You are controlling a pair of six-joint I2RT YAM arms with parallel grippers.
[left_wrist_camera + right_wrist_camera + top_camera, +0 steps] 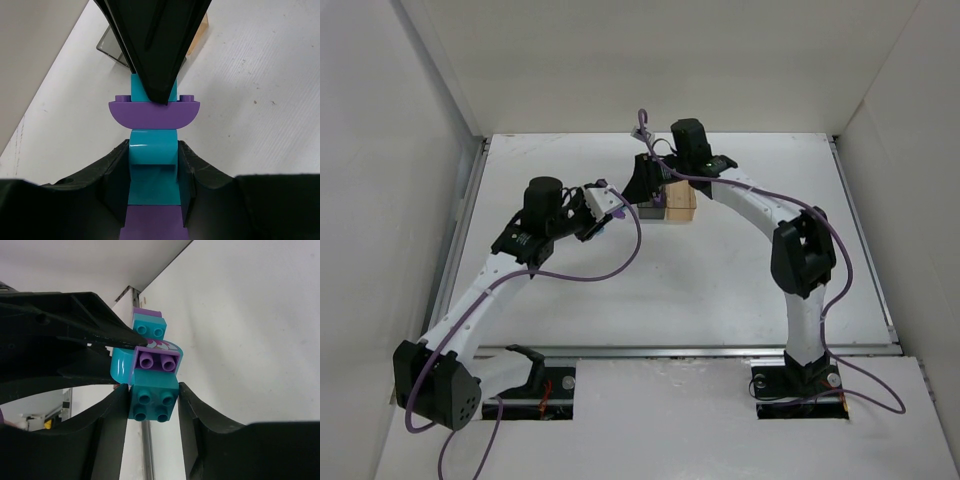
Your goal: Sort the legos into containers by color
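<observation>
Top external view: the left arm (pixel 480 290) and right arm (pixel 760 210) reach inward and meet over the far middle of the pale desk (pixel 570 300). At left, the left fingers (pixel 116 167) are closed tight on a teal brick (pixel 152 165) near one end of a joined stack of legos (pixel 120 367), which hangs between them. A purple half-round brick (pixel 154 112) sits mid-stack. At right, the right fingers (pixel 117 412) are closing on a teal square brick (pixel 152 400) at the opposite end. Just beyond the stack, on the desk, stand the dark grey container (pixel 112 47) and the amber container (pixel 200 32), side by side.
</observation>
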